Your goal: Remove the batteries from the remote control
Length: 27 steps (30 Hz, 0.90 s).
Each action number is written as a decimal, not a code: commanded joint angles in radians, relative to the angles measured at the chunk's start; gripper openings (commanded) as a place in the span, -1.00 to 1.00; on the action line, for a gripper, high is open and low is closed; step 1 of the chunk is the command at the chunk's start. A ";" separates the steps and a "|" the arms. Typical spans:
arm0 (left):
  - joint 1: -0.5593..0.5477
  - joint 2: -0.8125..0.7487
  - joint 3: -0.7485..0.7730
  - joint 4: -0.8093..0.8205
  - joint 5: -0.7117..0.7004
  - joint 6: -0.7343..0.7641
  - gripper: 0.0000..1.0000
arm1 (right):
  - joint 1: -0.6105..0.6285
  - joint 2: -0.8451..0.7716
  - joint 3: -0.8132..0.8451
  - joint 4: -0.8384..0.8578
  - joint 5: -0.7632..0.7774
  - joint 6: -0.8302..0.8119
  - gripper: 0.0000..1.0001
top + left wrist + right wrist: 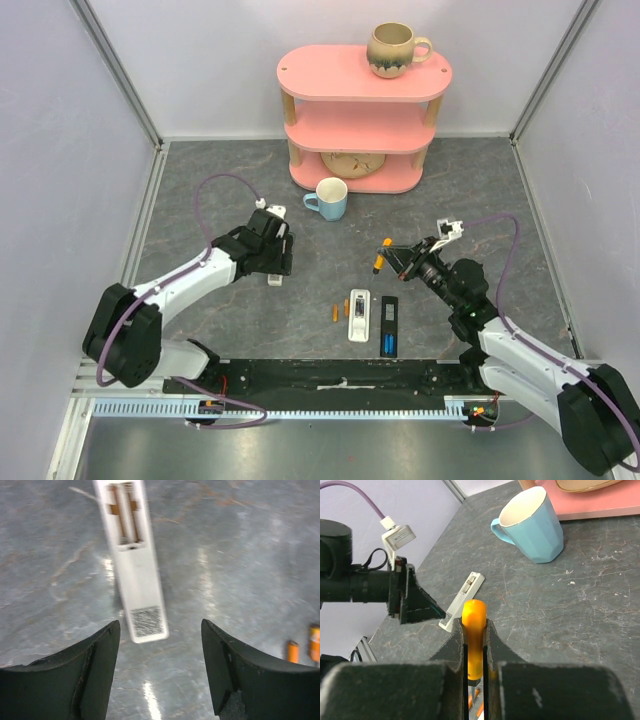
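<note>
A white remote control (135,570) lies on the table with its battery bay open and two brownish batteries (125,515) inside. My left gripper (160,622) is open above its near end, touching nothing. The same remote (462,602) shows in the right wrist view beside the left fingers (417,605). From above it is mostly hidden under the left gripper (272,258). My right gripper (475,625) is shut on an orange-handled screwdriver (473,630), held above the table (380,260). Two loose orange batteries lie near a second white remote (358,315).
A black remote (389,312) lies right of the second white remote, with blue batteries (388,345) at its near end. A blue mug (328,198) stands before a pink shelf (362,110) that carries a beige mug (396,48). Two orange batteries (292,651) show at the left wrist view's right edge.
</note>
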 commanded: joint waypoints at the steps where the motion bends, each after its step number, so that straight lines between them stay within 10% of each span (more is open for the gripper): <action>1: -0.102 -0.060 0.024 0.010 0.031 -0.060 0.41 | 0.000 -0.049 0.030 -0.044 0.051 -0.019 -1.00; 11: -0.496 0.078 0.167 0.020 -0.038 -0.185 0.41 | -0.014 -0.104 0.035 -0.191 0.156 -0.036 -1.00; 27: -0.737 0.330 0.332 -0.033 -0.134 -0.321 0.41 | -0.060 -0.073 0.038 -0.202 0.130 -0.045 -1.00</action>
